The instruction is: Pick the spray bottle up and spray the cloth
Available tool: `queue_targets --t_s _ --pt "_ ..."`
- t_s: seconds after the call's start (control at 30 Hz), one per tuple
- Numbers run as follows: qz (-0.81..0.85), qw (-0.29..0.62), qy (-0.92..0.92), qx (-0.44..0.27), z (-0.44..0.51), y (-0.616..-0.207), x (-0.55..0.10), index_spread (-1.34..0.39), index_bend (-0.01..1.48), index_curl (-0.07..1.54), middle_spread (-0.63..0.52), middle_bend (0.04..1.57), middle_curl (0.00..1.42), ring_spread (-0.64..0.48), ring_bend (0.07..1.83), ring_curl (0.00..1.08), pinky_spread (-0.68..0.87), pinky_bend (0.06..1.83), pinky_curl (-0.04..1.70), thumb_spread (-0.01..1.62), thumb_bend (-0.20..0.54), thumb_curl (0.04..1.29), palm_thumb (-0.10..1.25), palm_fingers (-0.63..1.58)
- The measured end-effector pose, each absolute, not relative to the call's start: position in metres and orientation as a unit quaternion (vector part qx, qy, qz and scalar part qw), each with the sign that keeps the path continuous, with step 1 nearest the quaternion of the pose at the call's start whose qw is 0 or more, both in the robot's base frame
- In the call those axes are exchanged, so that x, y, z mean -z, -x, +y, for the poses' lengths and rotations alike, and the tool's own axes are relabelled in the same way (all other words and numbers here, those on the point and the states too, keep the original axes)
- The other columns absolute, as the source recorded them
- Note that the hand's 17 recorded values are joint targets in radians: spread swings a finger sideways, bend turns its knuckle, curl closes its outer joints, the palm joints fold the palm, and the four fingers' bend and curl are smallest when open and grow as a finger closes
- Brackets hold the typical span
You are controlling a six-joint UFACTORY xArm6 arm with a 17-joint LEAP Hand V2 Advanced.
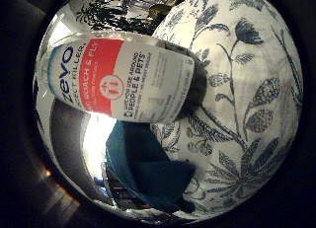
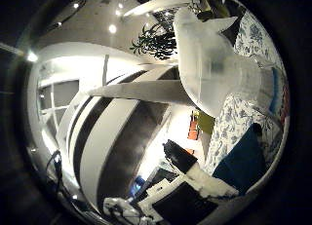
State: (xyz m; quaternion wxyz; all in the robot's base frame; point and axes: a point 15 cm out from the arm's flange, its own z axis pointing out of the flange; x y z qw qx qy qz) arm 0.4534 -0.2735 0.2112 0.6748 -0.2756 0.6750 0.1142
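Observation:
The spray bottle (image 1: 118, 80) is white with a red band on its label. It fills much of the little finger side palm view, standing on the table in front of my palm. Its white upper part (image 2: 214, 64) shows large in the thumb side palm view. A teal cloth (image 1: 148, 169) lies crumpled on the floral tablecloth (image 1: 247, 80) below the bottle. Black and white parts of my hand (image 2: 180, 191) curl in beside the bottle in the thumb side view.
The table is covered with a white cloth printed with blue leaves and flowers. Beyond its edge the thumb side view shows a room with white walls, ceiling lights and a potted plant (image 2: 156, 40).

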Motion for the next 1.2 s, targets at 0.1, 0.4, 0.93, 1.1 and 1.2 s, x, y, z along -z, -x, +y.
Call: queue_targets --t_s 0.1,0.4,0.93,1.1,1.2 --pt "0.678 0.671 0.278 -0.114 -0.269 -0.460 -0.208 -0.18 0.14 0.22 0.23 0.24 0.34 0.22 0.31 0.26 0.34 0.38 0.32 0.97 -0.025 0.34 0.69 -0.01" --pt "0.684 0.655 0.294 -0.129 -0.247 -0.483 -0.198 -0.09 0.14 0.24 0.18 0.33 0.35 0.20 0.39 0.27 0.33 0.35 0.31 0.94 -0.013 0.37 0.77 0.20" --pt "0.679 0.664 0.290 -0.118 -0.254 -0.497 -0.199 -0.46 0.76 0.62 -0.34 1.03 0.94 -0.30 1.29 0.75 -0.30 1.23 0.84 0.72 -0.017 0.60 1.06 0.96" --pt "0.681 0.669 0.278 -0.110 -0.261 -0.497 -0.200 -0.41 0.98 0.83 -0.29 1.16 1.01 -0.28 1.33 0.80 -0.25 1.26 0.98 0.69 -0.012 0.67 1.11 1.01" --pt "0.681 0.671 0.273 -0.107 -0.266 -0.495 -0.202 -0.37 1.02 0.90 -0.26 1.21 1.00 -0.27 1.34 0.82 -0.23 1.24 1.05 0.65 -0.015 0.72 1.12 1.03"
